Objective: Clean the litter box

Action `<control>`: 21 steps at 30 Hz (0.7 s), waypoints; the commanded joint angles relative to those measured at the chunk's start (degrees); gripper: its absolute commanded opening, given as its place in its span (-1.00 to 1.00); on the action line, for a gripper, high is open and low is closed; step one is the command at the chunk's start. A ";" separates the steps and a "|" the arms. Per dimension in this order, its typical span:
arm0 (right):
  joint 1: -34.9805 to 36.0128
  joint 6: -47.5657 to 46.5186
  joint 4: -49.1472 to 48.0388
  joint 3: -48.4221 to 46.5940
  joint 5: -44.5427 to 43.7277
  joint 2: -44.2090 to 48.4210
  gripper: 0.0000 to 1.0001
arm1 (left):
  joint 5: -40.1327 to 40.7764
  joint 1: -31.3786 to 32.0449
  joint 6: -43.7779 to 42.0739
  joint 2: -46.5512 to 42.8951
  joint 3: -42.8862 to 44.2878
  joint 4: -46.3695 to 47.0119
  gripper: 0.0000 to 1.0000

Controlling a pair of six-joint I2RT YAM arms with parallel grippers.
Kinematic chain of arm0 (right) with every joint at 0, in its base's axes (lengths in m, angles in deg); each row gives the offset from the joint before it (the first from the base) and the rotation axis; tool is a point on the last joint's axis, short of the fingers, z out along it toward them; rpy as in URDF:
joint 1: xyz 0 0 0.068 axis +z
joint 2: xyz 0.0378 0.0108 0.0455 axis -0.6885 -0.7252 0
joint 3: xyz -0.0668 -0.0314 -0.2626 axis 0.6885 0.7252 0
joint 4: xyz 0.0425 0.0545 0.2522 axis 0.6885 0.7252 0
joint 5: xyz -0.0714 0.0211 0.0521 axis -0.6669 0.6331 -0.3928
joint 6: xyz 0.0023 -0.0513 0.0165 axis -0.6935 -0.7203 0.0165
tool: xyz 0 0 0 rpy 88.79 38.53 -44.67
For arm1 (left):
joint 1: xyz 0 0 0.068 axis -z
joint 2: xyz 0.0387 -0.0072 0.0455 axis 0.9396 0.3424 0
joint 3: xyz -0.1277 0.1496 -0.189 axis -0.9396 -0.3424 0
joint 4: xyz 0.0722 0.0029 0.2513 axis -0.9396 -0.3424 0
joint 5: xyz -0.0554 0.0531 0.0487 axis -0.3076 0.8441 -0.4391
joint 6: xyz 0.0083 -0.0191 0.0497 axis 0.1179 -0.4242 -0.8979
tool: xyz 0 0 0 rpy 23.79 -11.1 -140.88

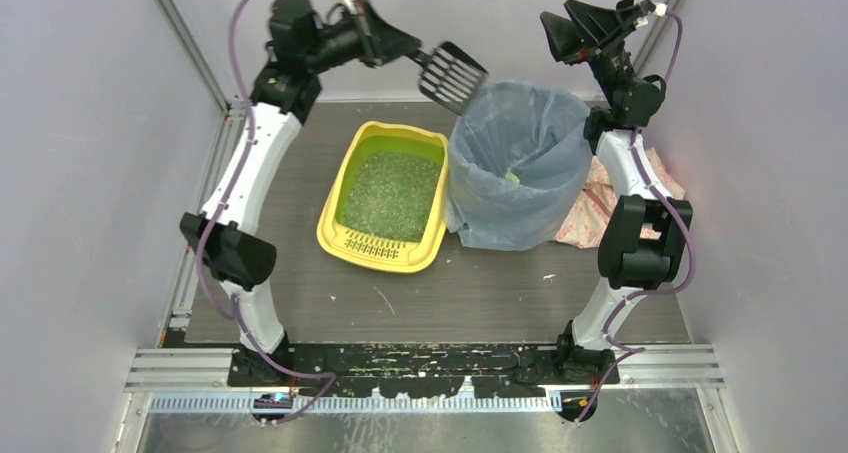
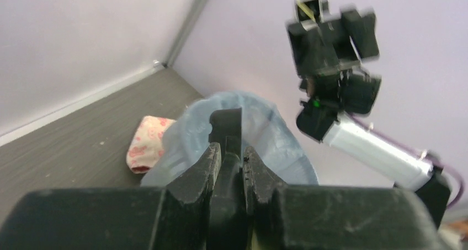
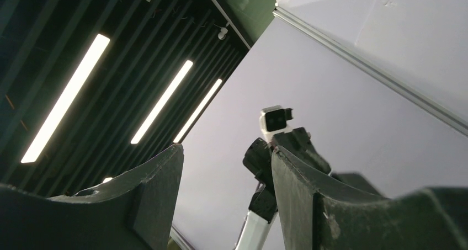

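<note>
The yellow litter box (image 1: pixel 335 201) lies on the dark table, with green litter (image 1: pixel 392 193) inside and its slotted grate (image 1: pixel 376 243) at the near end. My left gripper (image 1: pixel 408 49) is raised high and shut on the handle of the black slotted scoop (image 1: pixel 453 74), whose head hangs over the far left rim of the bin. In the left wrist view the fingers (image 2: pixel 204 167) clamp the scoop handle (image 2: pixel 227 129). My right gripper (image 1: pixel 565 28) is open and empty, raised high at the back right, pointing up; its fingers (image 3: pixel 149 192) stand wide apart.
A tall bin lined with a blue translucent bag (image 1: pixel 517 163) stands right of the litter box, with a small green bit inside; it also shows in the left wrist view (image 2: pixel 287 150). A pink patterned cloth (image 1: pixel 600 203) lies behind the right arm. White walls enclose the table.
</note>
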 commanded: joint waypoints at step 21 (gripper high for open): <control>2.17 -3.98 3.25 7.90 3.70 8.10 0.30 | 9.41 -16.09 9.27 -13.76 -52.00 13.27 -1.00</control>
